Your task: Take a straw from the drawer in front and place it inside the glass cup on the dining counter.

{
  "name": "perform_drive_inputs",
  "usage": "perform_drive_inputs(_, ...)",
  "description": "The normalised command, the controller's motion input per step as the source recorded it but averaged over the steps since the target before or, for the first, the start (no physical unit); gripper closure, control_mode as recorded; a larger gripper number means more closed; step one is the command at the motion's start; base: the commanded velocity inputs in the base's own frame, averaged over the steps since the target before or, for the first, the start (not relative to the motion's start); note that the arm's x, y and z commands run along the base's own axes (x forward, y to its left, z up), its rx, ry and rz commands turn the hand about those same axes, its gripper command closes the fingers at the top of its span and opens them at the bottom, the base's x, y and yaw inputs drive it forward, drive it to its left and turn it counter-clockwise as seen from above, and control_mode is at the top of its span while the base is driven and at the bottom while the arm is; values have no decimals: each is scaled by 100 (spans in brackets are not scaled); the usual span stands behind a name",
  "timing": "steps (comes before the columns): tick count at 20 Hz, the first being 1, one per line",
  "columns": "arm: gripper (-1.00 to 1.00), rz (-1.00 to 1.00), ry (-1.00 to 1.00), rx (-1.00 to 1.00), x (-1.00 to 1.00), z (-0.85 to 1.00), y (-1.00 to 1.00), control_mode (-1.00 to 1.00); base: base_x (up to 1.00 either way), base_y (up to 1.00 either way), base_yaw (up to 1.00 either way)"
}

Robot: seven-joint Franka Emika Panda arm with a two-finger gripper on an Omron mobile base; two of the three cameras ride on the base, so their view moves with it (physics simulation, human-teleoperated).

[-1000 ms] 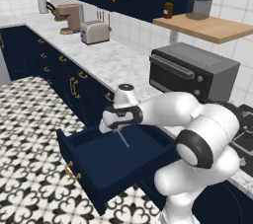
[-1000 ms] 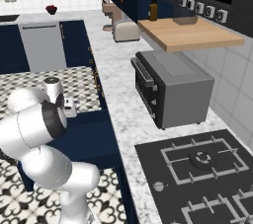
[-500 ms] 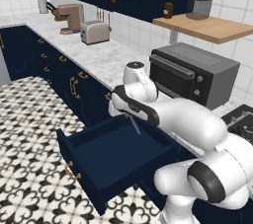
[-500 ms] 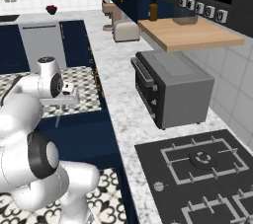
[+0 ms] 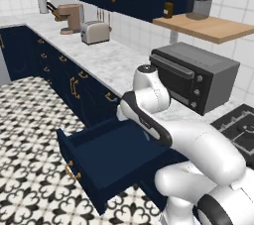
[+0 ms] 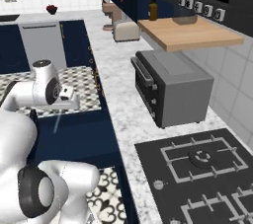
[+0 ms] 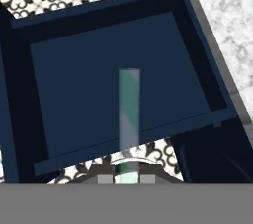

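Straw lifted above open drawer.
My gripper (image 7: 126, 177) clamps the straw (image 7: 128, 114), hanging over the drawer (image 7: 118, 75) interior.

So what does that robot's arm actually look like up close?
The arm is glossy white, built of fat rounded segments like bent pipes. Dark bands and dark round caps mark its joints, and a dark stripe runs along one link. A round dark grey cap tops the elbow. The end effector is a small, pale grey block. No cables show.
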Motion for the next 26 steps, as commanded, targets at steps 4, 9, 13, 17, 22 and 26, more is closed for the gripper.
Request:
perform_drive_inputs(4,100,0,0,0,0,0,0,100,-100,17,-1)
perform_drive_inputs(9,100,0,0,0,0,0,0,100,-70,85,57)
perform_drive_inputs(13,100,0,0,0,0,0,0,100,-1,93,77)
perform_drive_inputs(17,100,0,0,0,0,0,0,100,2,99,67)
perform_drive_inputs(22,100,0,0,0,0,0,0,100,35,97,48)
perform_drive_inputs(26,100,0,0,0,0,0,0,100,61,100,3)
